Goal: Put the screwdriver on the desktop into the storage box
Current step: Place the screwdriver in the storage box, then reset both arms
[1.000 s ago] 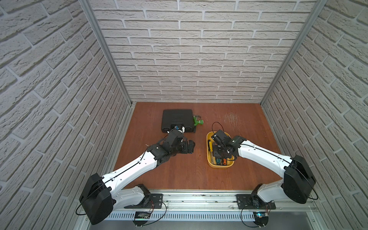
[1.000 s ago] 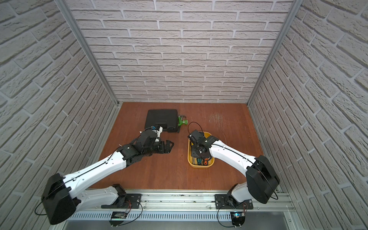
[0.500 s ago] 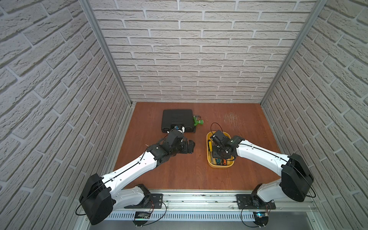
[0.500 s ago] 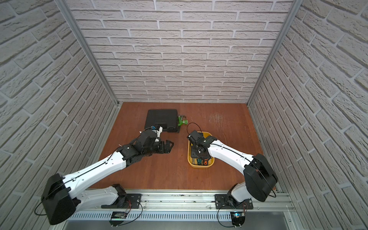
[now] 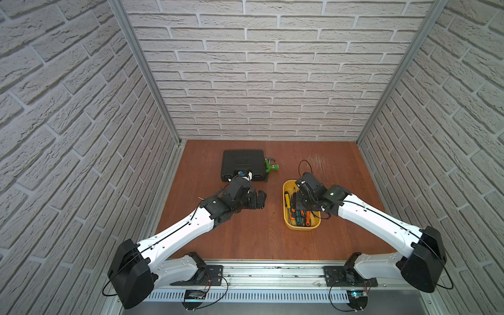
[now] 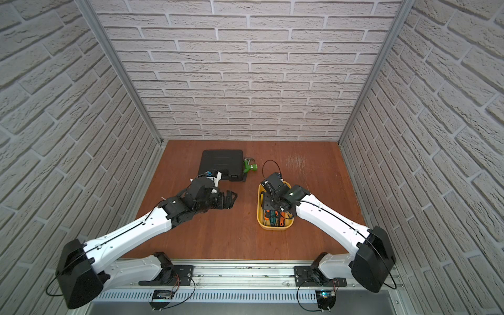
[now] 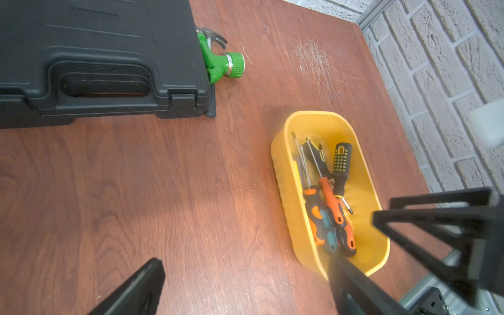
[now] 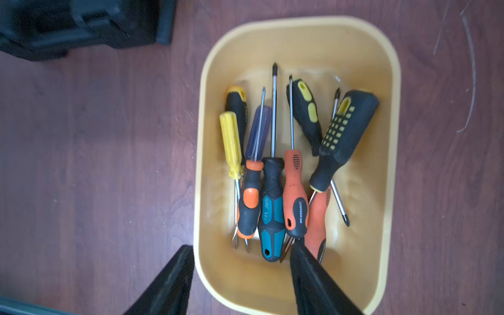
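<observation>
Inside the storage box: a heap of screwdrivers (image 8: 271,207) with orange, teal, yellow and black handles, lying lengthwise and overlapping; none lies out on the wood.
Storage box (image 5: 301,227): yellow tub, flat on the desktop (image 5: 245,237), toward the right arm's side.
Desktop: reddish-brown wood grain with a pale scuffed patch (image 5: 317,162) beyond the box. At the back lies a black tool case (image 5: 242,161) with a green nozzle (image 5: 270,167) against its side.
Room: white brick walls (image 5: 259,81) on 3 sides.
Right gripper (image 8: 242,253): over the box's near end, its 2 fingers (image 8: 174,281) parted and holding nothing. 1 is above the rim's outer side, 1 above the handles.
Left gripper (image 7: 245,261): spread wide and empty over bare wood, well apart from the box.
</observation>
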Available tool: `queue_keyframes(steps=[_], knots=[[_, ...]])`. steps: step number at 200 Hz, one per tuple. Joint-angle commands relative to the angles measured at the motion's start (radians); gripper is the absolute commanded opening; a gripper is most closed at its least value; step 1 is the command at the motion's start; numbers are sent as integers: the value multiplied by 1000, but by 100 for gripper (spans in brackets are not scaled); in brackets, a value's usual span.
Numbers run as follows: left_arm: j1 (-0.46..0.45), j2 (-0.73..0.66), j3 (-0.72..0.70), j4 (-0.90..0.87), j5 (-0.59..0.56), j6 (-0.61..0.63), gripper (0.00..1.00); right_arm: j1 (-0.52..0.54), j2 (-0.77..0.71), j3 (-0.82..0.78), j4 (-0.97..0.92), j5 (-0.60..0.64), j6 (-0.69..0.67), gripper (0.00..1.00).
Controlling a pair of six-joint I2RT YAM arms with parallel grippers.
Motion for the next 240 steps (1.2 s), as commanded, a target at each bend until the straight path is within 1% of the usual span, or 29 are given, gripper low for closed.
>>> queue_keyframes(steps=[1,25,47,52,63,77,84,90,96,101,117,120,126,129,139,151,158,166,176,199,215,230,240], knots=[[-6,-45,17,-6,-41,31,98,8,-100,19,34,86,-29,63],[-5,-76,20,-22,-62,51,98,8,-231,-26,108,143,-27,63],[-4,-118,33,-54,-95,74,98,8,-372,-131,258,209,-15,66],[-3,-129,36,-64,-107,81,98,6,-401,-158,298,217,-20,68],[-1,-162,35,-80,-143,95,98,6,-463,-219,380,248,-9,78],[3,-203,31,-101,-201,107,98,4,-531,-293,465,306,5,81],[6,-223,23,-107,-235,108,98,4,-558,-331,489,337,42,82],[7,-240,16,-110,-265,111,98,4,-585,-376,525,371,75,87],[11,-255,5,-110,-288,116,98,2,-612,-425,577,404,80,88],[13,-268,-1,-111,-334,121,98,3,-637,-454,601,426,76,90],[22,-303,-21,-111,-409,149,98,-1,-692,-517,656,468,-1,92],[25,-307,-22,-116,-427,149,98,-3,-694,-519,653,473,-15,93],[28,-315,-25,-128,-467,149,98,-5,-685,-510,627,487,-45,99],[30,-319,-26,-133,-486,150,98,-7,-673,-499,605,495,-53,100],[40,-331,-38,-138,-547,144,98,-12,-622,-445,507,516,-82,100],[51,-340,-66,-131,-631,111,98,-14,-544,-386,432,518,-155,100],[57,-349,-87,-113,-671,105,98,-14,-506,-347,383,529,-173,100],[68,-358,-112,-89,-703,111,98,-15,-477,-319,355,547,-185,99],[87,-371,-142,-57,-733,113,98,-17,-463,-314,373,545,-217,99],[147,-394,-219,38,-784,151,98,-37,-470,-334,446,519,-256,99],[213,-404,-253,114,-799,191,98,-62,-460,-338,468,501,-256,99],[293,-400,-285,222,-759,276,98,-82,-431,-320,470,497,-253,99],[358,-391,-290,253,-700,303,98,-90,-412,-305,470,502,-252,99]])
